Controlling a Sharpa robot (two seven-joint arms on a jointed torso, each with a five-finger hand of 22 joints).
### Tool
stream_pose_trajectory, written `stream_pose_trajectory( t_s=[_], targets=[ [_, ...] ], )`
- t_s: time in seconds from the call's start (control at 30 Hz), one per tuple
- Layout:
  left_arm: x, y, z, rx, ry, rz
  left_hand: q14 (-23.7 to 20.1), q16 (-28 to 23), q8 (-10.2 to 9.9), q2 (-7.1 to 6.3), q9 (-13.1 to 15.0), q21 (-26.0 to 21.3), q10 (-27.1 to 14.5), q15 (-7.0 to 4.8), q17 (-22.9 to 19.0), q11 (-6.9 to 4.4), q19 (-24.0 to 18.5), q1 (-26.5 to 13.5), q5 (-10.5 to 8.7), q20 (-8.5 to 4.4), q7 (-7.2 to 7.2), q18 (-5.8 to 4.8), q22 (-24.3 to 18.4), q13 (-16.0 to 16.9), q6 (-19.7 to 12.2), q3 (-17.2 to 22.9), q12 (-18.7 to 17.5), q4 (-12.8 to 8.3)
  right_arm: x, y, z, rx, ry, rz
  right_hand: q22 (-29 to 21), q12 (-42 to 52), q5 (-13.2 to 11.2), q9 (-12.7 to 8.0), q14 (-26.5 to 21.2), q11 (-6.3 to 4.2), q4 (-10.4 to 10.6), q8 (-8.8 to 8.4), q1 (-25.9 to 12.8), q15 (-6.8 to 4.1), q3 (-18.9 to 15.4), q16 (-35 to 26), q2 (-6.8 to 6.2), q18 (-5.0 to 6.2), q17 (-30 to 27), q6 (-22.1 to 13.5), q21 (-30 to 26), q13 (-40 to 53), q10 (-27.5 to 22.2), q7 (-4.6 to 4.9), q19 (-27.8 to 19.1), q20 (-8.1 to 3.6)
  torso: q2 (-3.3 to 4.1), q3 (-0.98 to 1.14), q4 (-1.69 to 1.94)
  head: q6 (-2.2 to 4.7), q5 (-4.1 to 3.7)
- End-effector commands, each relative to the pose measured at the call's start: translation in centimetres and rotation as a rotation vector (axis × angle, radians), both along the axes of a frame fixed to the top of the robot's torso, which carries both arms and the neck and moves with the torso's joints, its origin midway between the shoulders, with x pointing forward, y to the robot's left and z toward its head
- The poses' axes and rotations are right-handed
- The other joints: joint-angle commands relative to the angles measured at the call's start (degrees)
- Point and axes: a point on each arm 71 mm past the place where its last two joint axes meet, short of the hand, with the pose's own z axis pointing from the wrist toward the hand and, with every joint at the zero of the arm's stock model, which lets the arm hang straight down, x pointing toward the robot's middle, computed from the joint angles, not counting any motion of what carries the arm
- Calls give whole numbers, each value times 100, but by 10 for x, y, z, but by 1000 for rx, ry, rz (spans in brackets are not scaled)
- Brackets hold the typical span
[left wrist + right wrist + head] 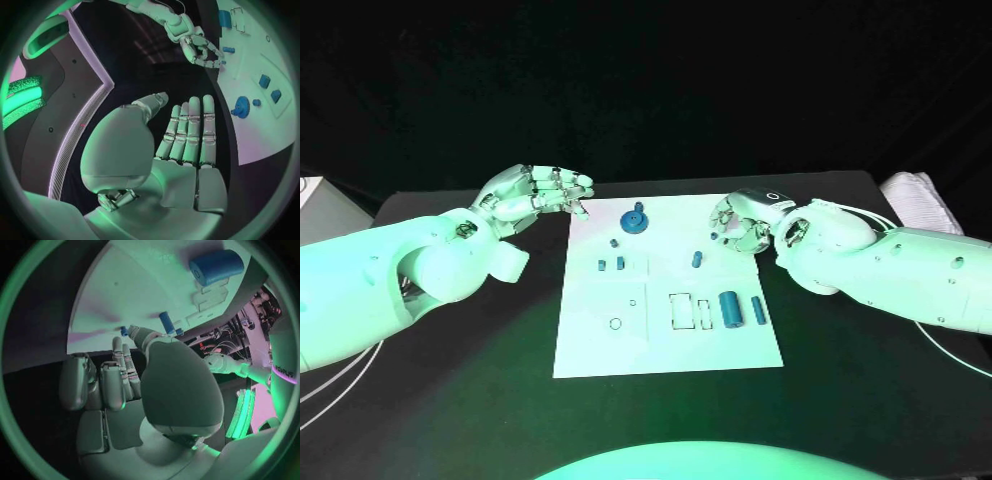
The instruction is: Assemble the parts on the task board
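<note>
White task board (pixel 661 345) dotted with blue parts (pixel 730 307), left hand (pixel 538 192) and right hand (pixel 741 222) empty, fingers apart

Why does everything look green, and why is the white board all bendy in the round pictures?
Head view: green light tints the task board and both arms. Left wrist view: the fisheye lens curves the board's straight edge beyond the left hand. Right wrist view: same bending, beyond the right hand.
</note>
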Motion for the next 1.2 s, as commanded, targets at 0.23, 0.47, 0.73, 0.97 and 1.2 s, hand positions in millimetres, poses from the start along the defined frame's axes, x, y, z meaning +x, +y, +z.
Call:
stream_pose_trajectory(
  t_s=[0.23,0.47,0.73,0.97,1.2],
  targets=[
    [-2,0,1,-38,10,-18,-18,-41,-43,-40,-18,-67,31,8,-22,35,24,53,-3,29,55,46,-35,-11,-27,-48,-61,11,3,6,-4,-77,-38,-21,298,-52,21,-8,192,6,-40,0,-66,2,16,-44,26,51,-47,25,7,-63,85,-11,31,-8,13,4,-8,-2,-14],
    [-2,1,0,-33,15,-15,-14,-43,-39,-25,-17,-76,32,11,-26,38,36,67,-2,30,57,48,-42,-12,-17,-46,-70,12,5,13,-8,-66,-34,-19,317,-78,-11,1,198,-19,-50,30,-60,-22,156,-55,112,45,-57,122,30,-177,233,-27,54,-20,10,2,0,-27,-13],
    [-2,3,0,-18,15,-8,-9,-46,-17,9,-10,-92,34,12,-36,39,60,91,-2,31,51,51,-54,-13,22,-42,-88,16,5,17,-15,-58,-11,-25,630,-126,-202,87,241,-131,-231,193,0,-119,527,-65,318,-53,-129,501,517,-338,687,-113,239,-68,8,3,-10,-60,-15],
    [-3,3,0,-15,16,-18,5,-50,32,33,6,-118,48,5,-50,27,93,110,6,30,23,54,-72,-12,100,-53,-109,26,4,19,-17,-81,-11,-31,724,-202,-275,166,248,-208,-412,282,-25,-194,620,-53,381,-78,-150,689,651,-373,953,-177,283,-129,4,-4,-12,-65,-21],
    [-3,3,0,-12,15,-21,16,-47,39,37,7,-121,56,0,-53,22,107,122,8,27,17,57,-75,-11,110,-54,-113,22,3,21,-18,-102,-24,-40,814,-252,-410,252,253,-268,-601,369,-37,-247,704,-35,507,-104,-158,842,779,-362,1174,-221,320,-182,0,-2,-13,-66,-40]
  ],
)
